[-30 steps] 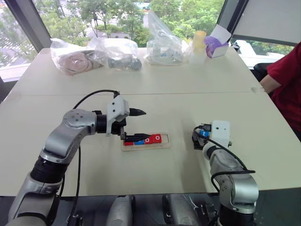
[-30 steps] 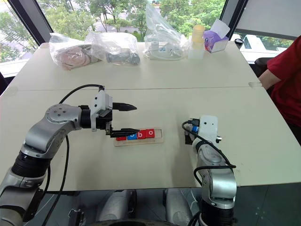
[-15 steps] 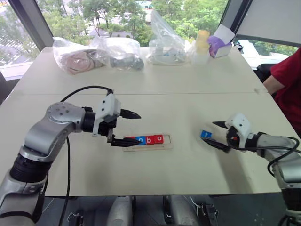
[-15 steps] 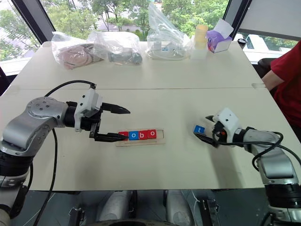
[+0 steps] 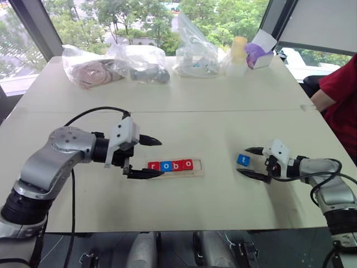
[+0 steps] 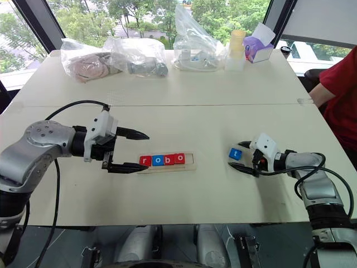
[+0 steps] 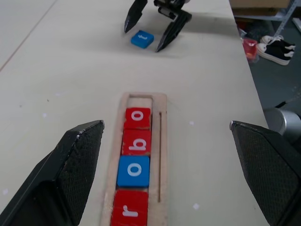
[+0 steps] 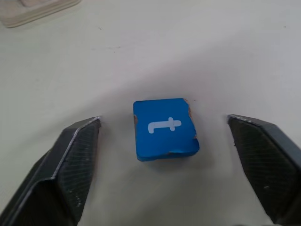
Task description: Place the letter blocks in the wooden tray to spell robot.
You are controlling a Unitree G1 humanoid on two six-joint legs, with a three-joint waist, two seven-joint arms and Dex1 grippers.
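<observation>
1. Both arms are built of rounded, silver-grey metal segments with black ribbed joints between them.
2. A white housing sits at each wrist, ahead of the left gripper (image 5: 146, 157) and the right gripper (image 5: 247, 161).
3. Each gripper ends in two black, tapering, pointed fingers (image 7: 70, 170) with a finely textured surface.
4. A thin black cable loops above the left forearm; another runs along the right forearm.

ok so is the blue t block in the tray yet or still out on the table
Out. The blue t block lies flat on the table, right of the wooden tray, between the right gripper's open fingers.
</observation>
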